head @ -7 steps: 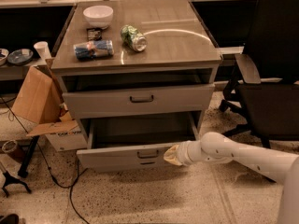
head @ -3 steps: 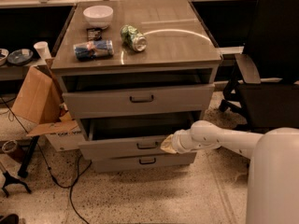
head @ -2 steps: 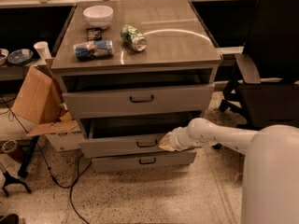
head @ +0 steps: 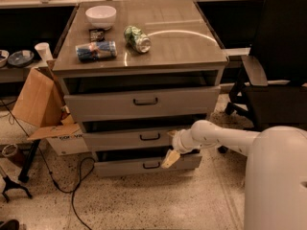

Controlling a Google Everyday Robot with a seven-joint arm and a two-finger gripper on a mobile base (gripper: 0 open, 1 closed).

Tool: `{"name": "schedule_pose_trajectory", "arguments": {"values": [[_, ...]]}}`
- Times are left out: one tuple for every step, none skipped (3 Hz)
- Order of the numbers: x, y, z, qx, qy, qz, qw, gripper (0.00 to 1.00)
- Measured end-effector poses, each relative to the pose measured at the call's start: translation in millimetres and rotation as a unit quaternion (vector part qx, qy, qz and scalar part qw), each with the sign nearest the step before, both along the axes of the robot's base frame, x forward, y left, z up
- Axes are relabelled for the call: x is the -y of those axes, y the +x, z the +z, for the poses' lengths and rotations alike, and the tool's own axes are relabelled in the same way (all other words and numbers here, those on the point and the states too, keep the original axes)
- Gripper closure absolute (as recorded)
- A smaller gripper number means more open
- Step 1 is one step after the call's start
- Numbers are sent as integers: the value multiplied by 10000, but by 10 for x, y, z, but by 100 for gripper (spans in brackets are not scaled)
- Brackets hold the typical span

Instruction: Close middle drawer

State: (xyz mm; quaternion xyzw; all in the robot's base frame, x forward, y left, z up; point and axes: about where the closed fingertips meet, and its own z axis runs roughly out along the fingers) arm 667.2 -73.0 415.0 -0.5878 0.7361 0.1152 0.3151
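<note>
The pincer (head: 171, 155) hangs at the right part of the middle drawer (head: 124, 140), just right of its dark bar handle (head: 150, 137). Its cream tip points down over the lowest drawer (head: 139, 166). The pincer is apart.

The middle drawer is almost in. Only a dark slit shows above its front, so its inside is hidden. Above the pincer, the top drawer (head: 110, 104) stands a little out, and its inside is also hidden.

Higher, on the table (head: 192, 47), stand 1 white bowl (head: 101, 16), 1 green can (head: 137, 38) lying on its side and 1 blue can, also on its side. Far left of the pincer is an open cardboard box (head: 36, 102).
</note>
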Motion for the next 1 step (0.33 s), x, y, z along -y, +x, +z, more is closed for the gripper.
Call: {"name": "schedule_pose_trajectory", "arguments": {"values": [[0,0,0,0,0,0,10000,0]]}}
